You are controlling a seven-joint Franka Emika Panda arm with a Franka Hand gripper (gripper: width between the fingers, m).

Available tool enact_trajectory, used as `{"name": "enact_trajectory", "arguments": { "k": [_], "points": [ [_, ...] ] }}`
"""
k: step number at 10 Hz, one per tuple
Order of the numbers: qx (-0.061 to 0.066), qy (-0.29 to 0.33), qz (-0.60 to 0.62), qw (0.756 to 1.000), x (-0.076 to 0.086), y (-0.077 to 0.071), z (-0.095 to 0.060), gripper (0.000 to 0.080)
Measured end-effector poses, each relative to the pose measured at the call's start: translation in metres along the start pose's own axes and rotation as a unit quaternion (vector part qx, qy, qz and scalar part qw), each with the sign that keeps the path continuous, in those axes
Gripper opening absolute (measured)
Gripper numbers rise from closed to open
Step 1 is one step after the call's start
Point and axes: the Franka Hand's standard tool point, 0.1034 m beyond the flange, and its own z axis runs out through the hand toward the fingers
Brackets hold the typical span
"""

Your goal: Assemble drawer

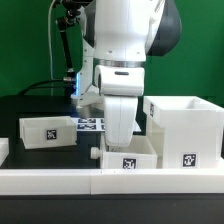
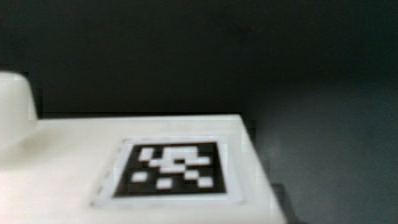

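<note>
In the exterior view the large boxy housing (image 1: 185,125) stands at the right, open at the top, with a tag on its front. One small tray (image 1: 45,130) lies at the left. The other small tray (image 1: 143,156) lies in the front middle, against the border wall. My gripper (image 1: 120,136) reaches straight down at this tray's left end; its fingertips are hidden behind the tray wall. The wrist view shows a white tagged face of a drawer part (image 2: 71,150) very close up, blurred, with dark table beyond it. No finger shows there.
A low white border wall (image 1: 60,181) runs along the front of the table. The marker board (image 1: 88,124) lies flat behind, between the left tray and my arm. A dark stand and cables rise at the back left (image 1: 66,50).
</note>
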Motion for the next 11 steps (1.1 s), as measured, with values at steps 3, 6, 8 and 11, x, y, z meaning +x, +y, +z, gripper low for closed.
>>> {"name": "enact_trajectory", "arguments": {
  "k": [3, 6, 8, 11],
  "points": [
    [0.000, 0.002, -0.009, 1.000, -0.007, 0.000, 0.001, 0.0041],
    [-0.001, 0.017, -0.016, 1.000, -0.017, 0.000, 0.001, 0.0041],
    [-0.001, 0.018, -0.019, 1.000, -0.011, 0.001, 0.001, 0.0041],
    [0.000, 0.018, -0.019, 1.000, -0.010, 0.001, 0.001, 0.0041]
  ]
}}
